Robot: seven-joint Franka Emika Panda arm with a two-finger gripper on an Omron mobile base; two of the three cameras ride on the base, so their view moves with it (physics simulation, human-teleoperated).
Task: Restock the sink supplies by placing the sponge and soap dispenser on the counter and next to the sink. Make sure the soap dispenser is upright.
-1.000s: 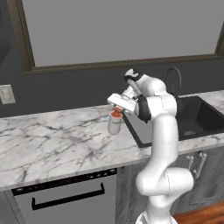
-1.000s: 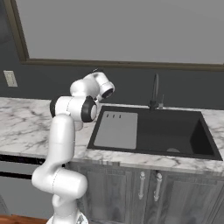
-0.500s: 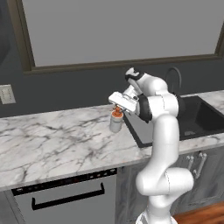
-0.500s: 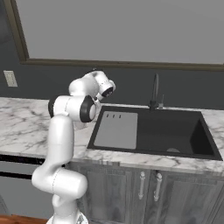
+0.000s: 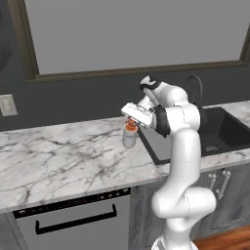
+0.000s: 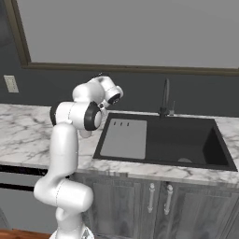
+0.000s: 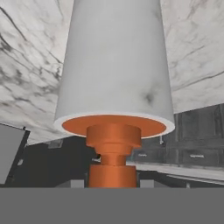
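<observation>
The hand (image 5: 130,120) sits directly over the soap dispenser (image 5: 129,136), pinching its orange pump head (image 7: 113,154) from above, fingers drawn in against it. In the hand view the pale grey-white bottle (image 7: 114,65) stretches away from the camera with the pump nearest, so the bottle hangs in line with the hand. From the left base view the dispenser stands upright, its base at or just above the white marble surface (image 5: 58,151); whether it touches cannot be told. It is just beside the left edge of the dark sink (image 5: 215,134), near the flat drain area (image 6: 124,138). The curved faucet (image 6: 165,98) rises at the back of the basin.
</observation>
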